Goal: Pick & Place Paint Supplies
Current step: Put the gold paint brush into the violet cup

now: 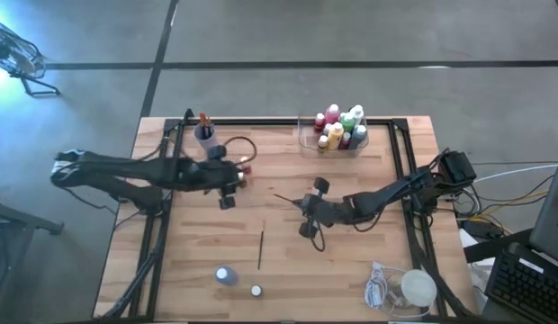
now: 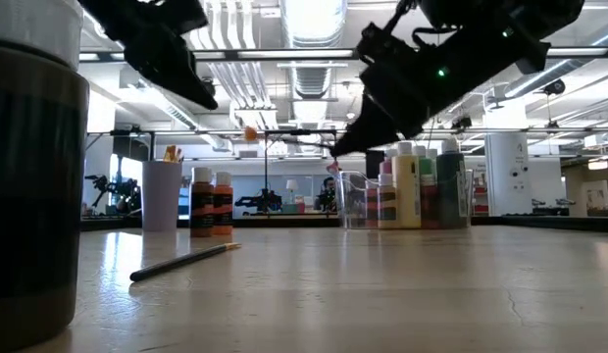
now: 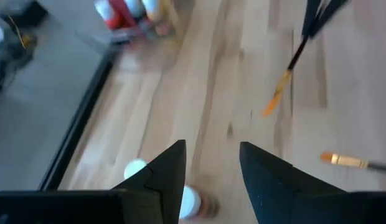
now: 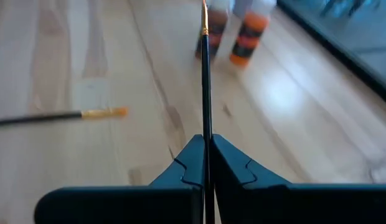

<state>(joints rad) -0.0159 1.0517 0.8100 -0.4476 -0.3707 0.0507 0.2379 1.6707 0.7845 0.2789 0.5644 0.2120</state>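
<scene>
My right gripper (image 4: 207, 140) is at mid-table, shut on a thin dark paintbrush (image 1: 286, 199) that sticks out ahead of it. My left gripper (image 3: 211, 149) stands open above two orange bottles with pale caps (image 1: 246, 166), which stand upright on the wood; it touches neither. A second paintbrush (image 1: 261, 247) lies flat on the table nearer the front. Several capped bottles stand in the clear tray (image 1: 308, 142) at the back. A purple cup (image 1: 204, 135) at the back left holds brushes. My right gripper pinches the paintbrush's dark handle (image 4: 205, 124) between its two shut fingers. The brush lies along the fingers and runs out past their ends, ferrule and bristle end (image 4: 204, 22) foremost. It is lifted clear of the table, slanting slightly up toward the table's left.
A blue bottle (image 1: 227, 276) lies near the front edge beside a small white cap (image 1: 256, 291). A white round lump with a coiled cord (image 1: 412, 288) sits at the front right. Black frame rails (image 1: 400, 153) run along the table's sides and back.
</scene>
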